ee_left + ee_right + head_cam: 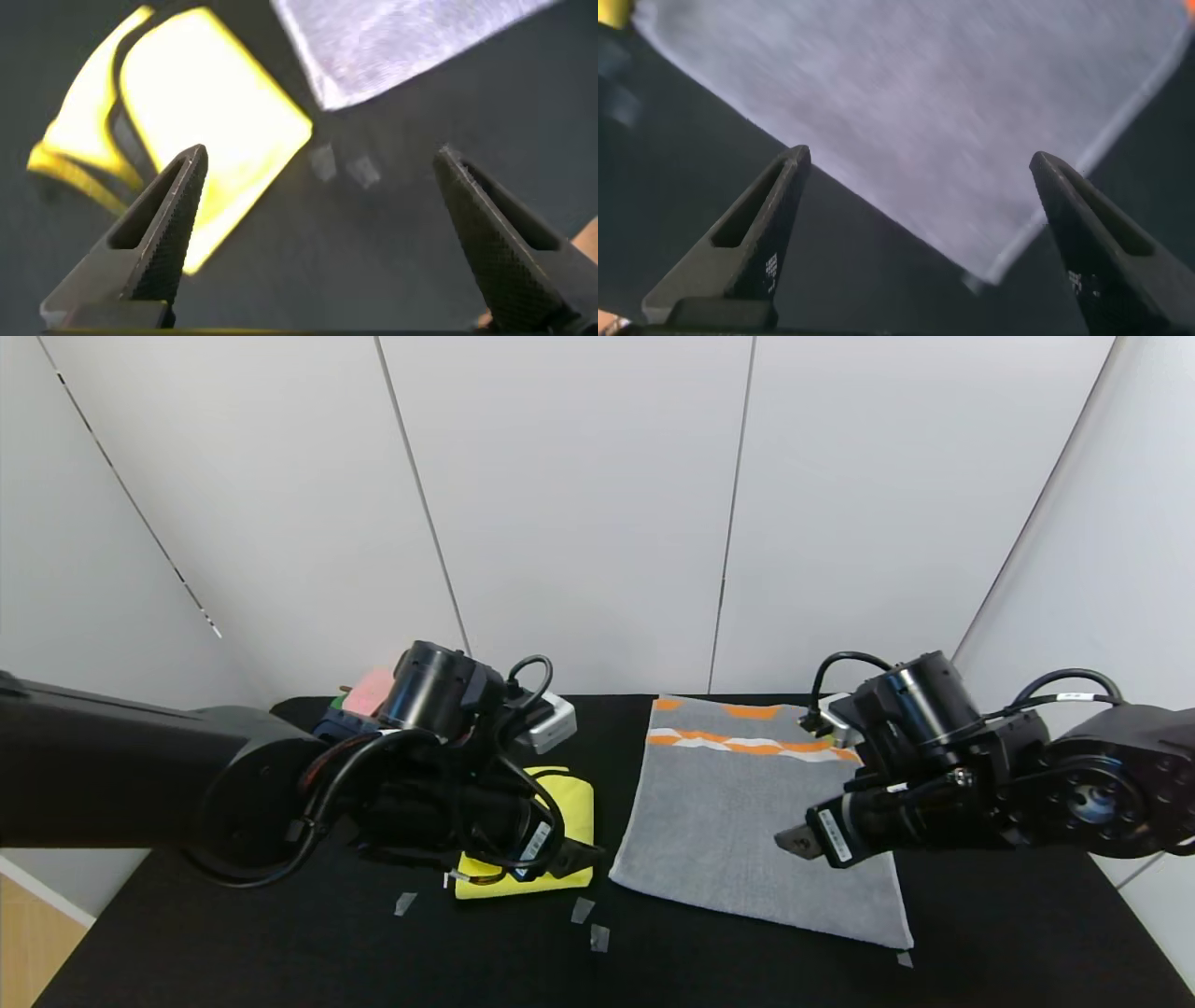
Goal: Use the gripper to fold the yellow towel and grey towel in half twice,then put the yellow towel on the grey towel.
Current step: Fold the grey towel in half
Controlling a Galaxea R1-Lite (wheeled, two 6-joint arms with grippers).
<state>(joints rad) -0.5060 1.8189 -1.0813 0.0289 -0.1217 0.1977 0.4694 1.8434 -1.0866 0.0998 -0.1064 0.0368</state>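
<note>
Both claws open above two towels on the black tabletop.

The yellow towel (560,831) lies folded small just left of the grey towel (747,821), which lies in a larger, once-folded-looking rectangle, orange bands at its far end. The left claw (318,243) hangs spread wide over the yellow towel's near corner, holding nothing; the right claw (920,243), equally wide and empty, hangs over the grey towel's near right corner. Both cloths look soft, light and limp: they will likely sag and drag when lifted. The grey towel is best pinched at an edge corner, taking all layers together.
</note>
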